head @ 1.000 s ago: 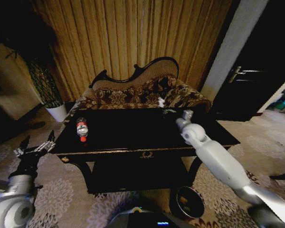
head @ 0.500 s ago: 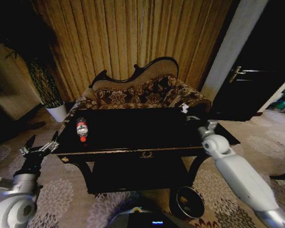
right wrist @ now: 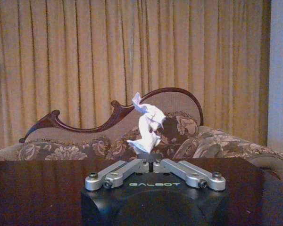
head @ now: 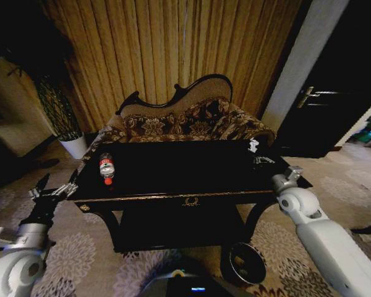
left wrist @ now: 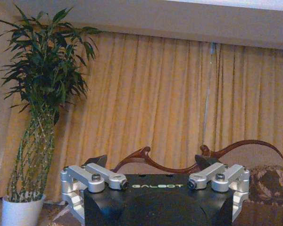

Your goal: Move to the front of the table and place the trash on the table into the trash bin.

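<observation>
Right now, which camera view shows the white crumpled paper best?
The right wrist view: the crumpled paper stands large, pinched in the right hand. The head view shows it as a tiny white speck above the table. The left wrist view looks toward the curtain instead.

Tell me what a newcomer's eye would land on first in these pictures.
First, the crumpled white paper scrap pinched in the right claw, held up over the right end of the glossy black table. Next, the red-labelled bottle lying near the table's left edge, with the open left claw hovering off that left end. Last, the round trash bin on the carpet by the table's front right leg.
</observation>
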